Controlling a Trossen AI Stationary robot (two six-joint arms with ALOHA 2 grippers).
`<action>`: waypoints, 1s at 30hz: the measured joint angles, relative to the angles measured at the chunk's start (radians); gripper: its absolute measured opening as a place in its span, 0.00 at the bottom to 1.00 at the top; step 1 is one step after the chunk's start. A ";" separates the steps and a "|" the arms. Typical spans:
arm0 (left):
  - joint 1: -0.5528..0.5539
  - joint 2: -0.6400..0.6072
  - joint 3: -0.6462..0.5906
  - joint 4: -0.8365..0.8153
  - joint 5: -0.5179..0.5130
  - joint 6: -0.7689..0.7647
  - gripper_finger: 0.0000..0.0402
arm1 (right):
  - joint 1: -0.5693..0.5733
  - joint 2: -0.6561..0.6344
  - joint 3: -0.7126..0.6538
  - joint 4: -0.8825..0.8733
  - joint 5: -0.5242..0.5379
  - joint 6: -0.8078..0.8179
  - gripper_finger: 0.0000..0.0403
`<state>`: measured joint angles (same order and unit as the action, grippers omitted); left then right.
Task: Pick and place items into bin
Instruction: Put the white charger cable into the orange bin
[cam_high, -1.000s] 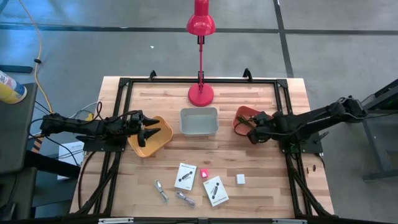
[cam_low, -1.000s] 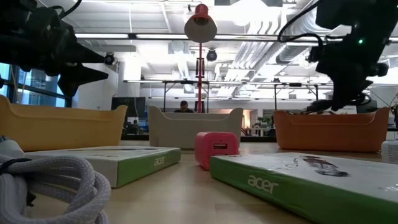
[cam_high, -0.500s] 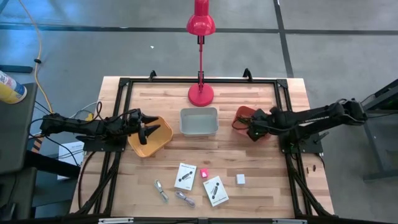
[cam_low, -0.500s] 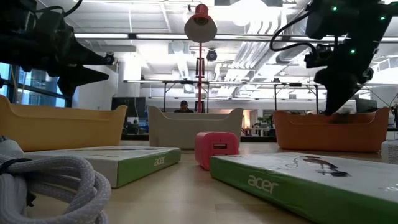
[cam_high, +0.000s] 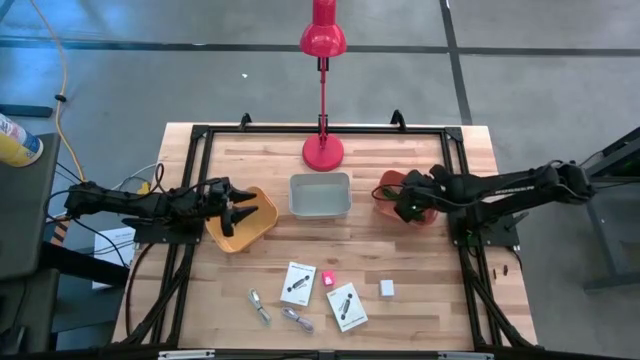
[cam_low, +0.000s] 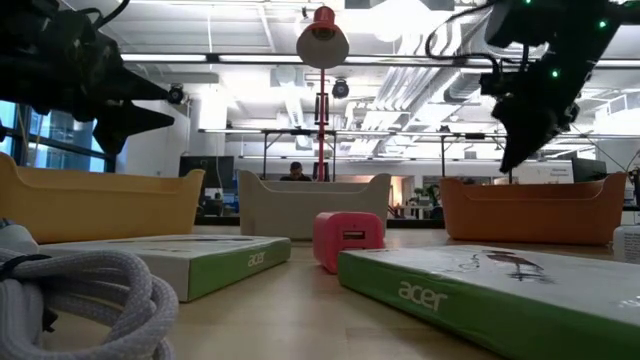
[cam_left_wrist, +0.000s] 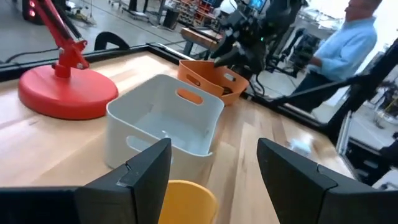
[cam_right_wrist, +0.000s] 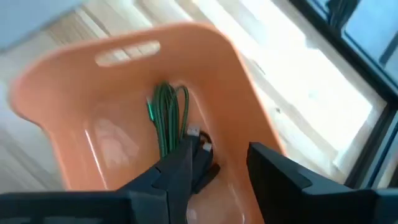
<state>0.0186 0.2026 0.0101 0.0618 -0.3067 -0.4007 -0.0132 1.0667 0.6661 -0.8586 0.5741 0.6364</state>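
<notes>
Bright even overhead light; right wrist view blurred

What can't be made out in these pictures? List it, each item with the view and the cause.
- Orange bin contents: high view, hidden under the right gripper.
- Silvery bits: high view, too small to identify.
- Print on the white cards: too small.
- Yellow bin: left wrist view, cut off by the edge.

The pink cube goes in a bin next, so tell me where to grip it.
Come straight down on the pink cube and pinch its two free side faces. It sits flat between the two white boxes, apart from both. The right hand hangs over the orange bin.
</notes>
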 joint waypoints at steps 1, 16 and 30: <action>0.001 0.000 0.000 -0.002 -0.005 0.025 0.57 | 0.000 -0.010 0.002 0.005 0.000 -0.013 0.37; 0.000 0.012 0.085 0.173 0.392 -0.017 0.57 | 0.107 -0.210 0.069 0.225 -0.047 -0.190 0.36; -0.058 0.420 0.483 -0.237 0.589 0.124 0.57 | 0.218 -0.222 0.069 0.363 -0.197 -0.143 0.34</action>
<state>-0.0397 0.6224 0.4927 -0.1749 0.2818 -0.2768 0.2048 0.8452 0.7349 -0.4956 0.3775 0.4934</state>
